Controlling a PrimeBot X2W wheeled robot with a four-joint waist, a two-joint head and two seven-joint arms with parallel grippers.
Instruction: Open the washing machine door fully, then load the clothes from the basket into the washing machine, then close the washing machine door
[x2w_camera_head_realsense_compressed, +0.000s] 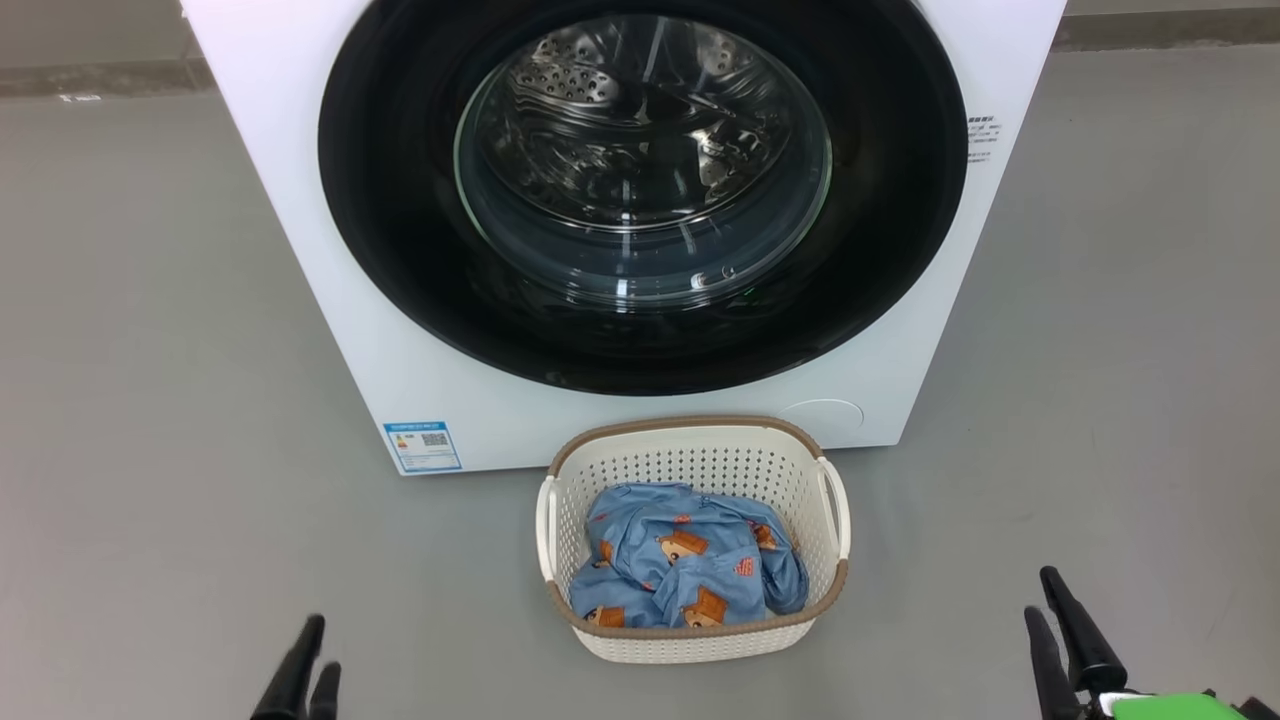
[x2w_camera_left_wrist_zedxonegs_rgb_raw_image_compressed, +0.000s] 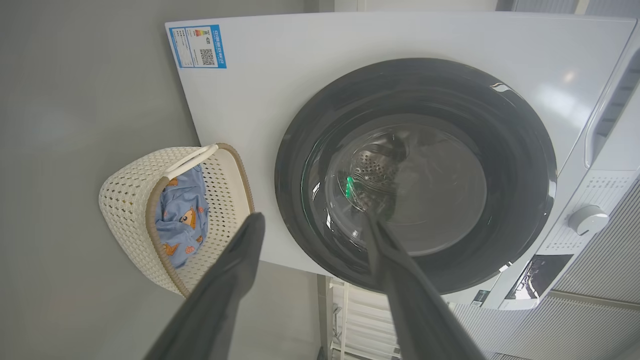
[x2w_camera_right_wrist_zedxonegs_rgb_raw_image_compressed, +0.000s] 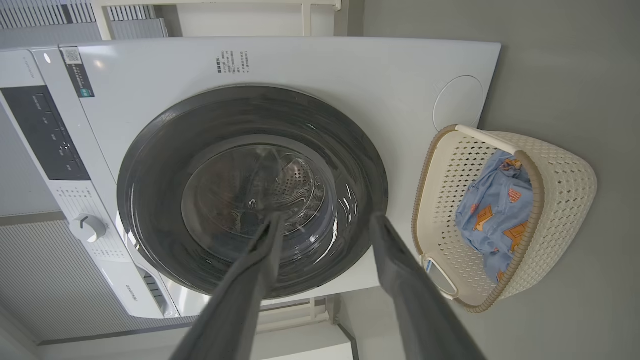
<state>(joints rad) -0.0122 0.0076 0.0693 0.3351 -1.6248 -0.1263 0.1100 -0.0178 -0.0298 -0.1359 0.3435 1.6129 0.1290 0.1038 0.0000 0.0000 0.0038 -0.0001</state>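
Observation:
The washing machine (x2w_camera_head_realsense_compressed: 300, 250) stands straight ahead, and the washing machine door (x2w_camera_head_realsense_compressed: 400, 200) lies flat against its front, glass bowl at the centre. On the floor just before it sits the basket (x2w_camera_head_realsense_compressed: 700, 465), holding the clothes (x2w_camera_head_realsense_compressed: 680, 565), crumpled blue fabric with bear prints. My left gripper (x2w_camera_head_realsense_compressed: 320, 645) hangs low at the left of the basket, fingers apart, holding nothing. At the lower right is my right gripper (x2w_camera_head_realsense_compressed: 1040, 592), its fingers slightly apart with nothing between them. Both wrist views look at the door (x2w_camera_left_wrist_zedxonegs_rgb_raw_image_compressed: 500, 125) (x2w_camera_right_wrist_zedxonegs_rgb_raw_image_compressed: 165, 150) from a distance, with the basket (x2w_camera_left_wrist_zedxonegs_rgb_raw_image_compressed: 125, 195) (x2w_camera_right_wrist_zedxonegs_rgb_raw_image_compressed: 565, 175) off to the side.
Grey floor (x2w_camera_head_realsense_compressed: 150, 400) spreads to both sides of the machine and the basket. A blue label (x2w_camera_head_realsense_compressed: 422, 446) marks the machine's lower left corner. The control panel with a knob (x2w_camera_right_wrist_zedxonegs_rgb_raw_image_compressed: 87, 227) runs along the machine's top. A white rack (x2w_camera_left_wrist_zedxonegs_rgb_raw_image_compressed: 350, 320) stands beside the machine.

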